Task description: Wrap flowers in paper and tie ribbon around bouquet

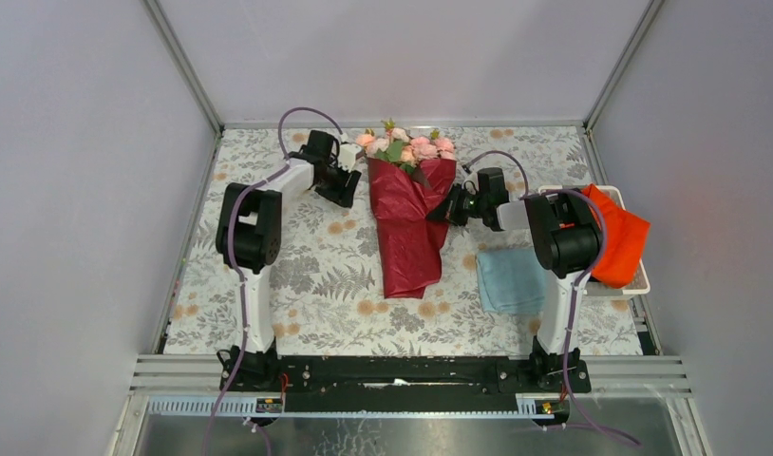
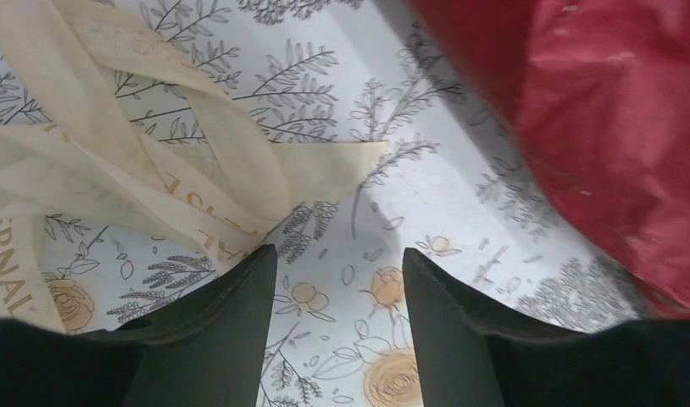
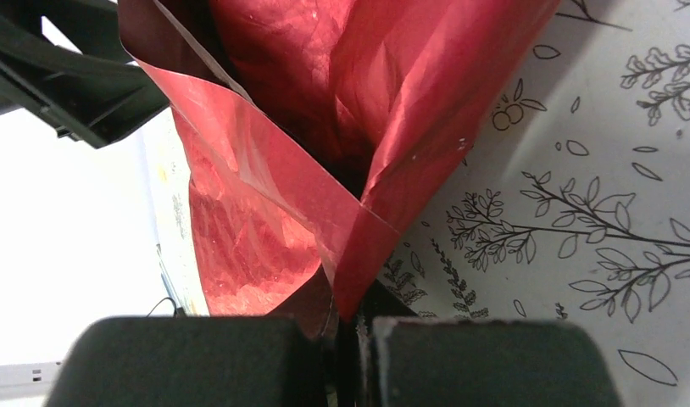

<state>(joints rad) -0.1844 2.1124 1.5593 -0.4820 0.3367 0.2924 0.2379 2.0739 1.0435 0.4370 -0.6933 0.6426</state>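
The bouquet lies in the middle of the table. Pink flowers stick out of the far, wide end of the dark red paper cone. My right gripper is at the cone's right edge, shut on a fold of the paper; its jaws pinch the corner. My left gripper hovers just left of the cone's wide end, open, with only tablecloth between its fingers. The cream ribbon lies in loose loops just ahead of the left finger. The paper lies to the right.
A folded light blue cloth lies right of the cone's narrow end. An orange-red cloth hangs over a white tray at the table's right edge. Metal frame posts and grey walls close in the table.
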